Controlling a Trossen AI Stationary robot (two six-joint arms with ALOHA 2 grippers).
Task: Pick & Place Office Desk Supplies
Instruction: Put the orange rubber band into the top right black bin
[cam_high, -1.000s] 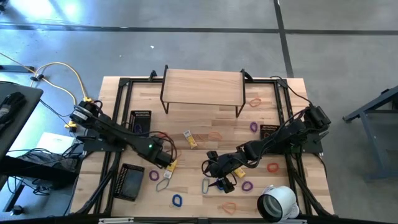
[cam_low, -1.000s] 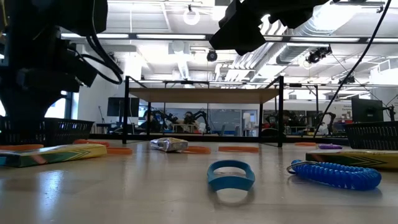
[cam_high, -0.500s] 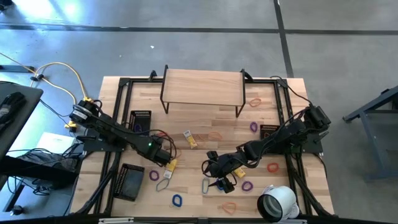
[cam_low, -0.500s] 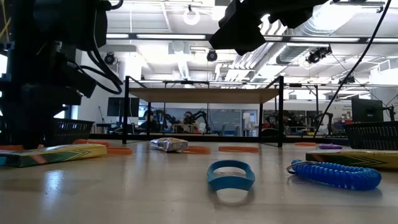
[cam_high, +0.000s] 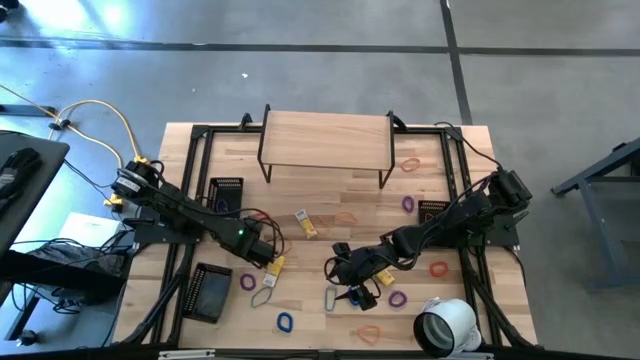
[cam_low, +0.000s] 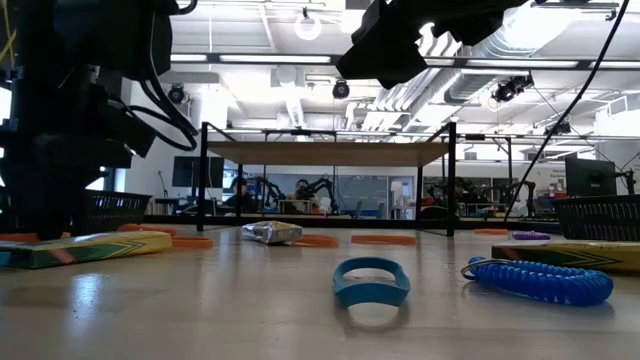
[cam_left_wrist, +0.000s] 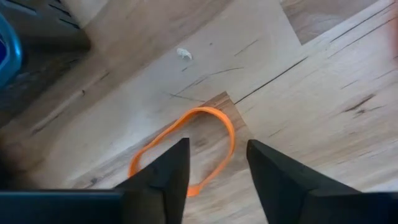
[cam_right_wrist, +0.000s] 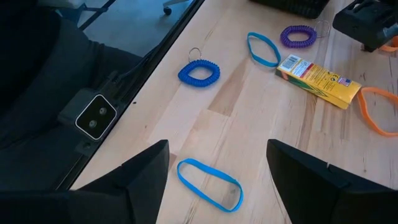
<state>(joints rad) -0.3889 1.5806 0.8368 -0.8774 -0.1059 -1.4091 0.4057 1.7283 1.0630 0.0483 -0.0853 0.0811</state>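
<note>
My left gripper (cam_left_wrist: 216, 177) is open, pointing down over a thin orange band (cam_left_wrist: 214, 124) that lies flat on the wood. One finger stands over the band's loop and the other just outside it. In the high view this gripper (cam_high: 262, 250) hides the band. A yellow packet (cam_high: 275, 265) lies beside it. My right gripper (cam_right_wrist: 217, 186) is open wide above a thin blue band (cam_right_wrist: 208, 183) at the table's near middle (cam_high: 345, 278). A blue coil loop (cam_right_wrist: 199, 71), a second blue band (cam_right_wrist: 262, 50) and a purple coil (cam_right_wrist: 297, 35) lie farther left.
A raised wooden shelf (cam_high: 325, 140) stands at the far edge. Black mesh baskets (cam_high: 225, 195) (cam_high: 210, 290) (cam_high: 432, 210) sit left and right. A white open cylinder (cam_high: 445, 325) is at the near right. Orange bands (cam_high: 438, 268) (cam_high: 368, 332), purple loops (cam_high: 408, 204) and packets (cam_high: 307, 225) are scattered about.
My left gripper has sunk a little toward the table, then kept still. Nothing on the table has moved.
</note>
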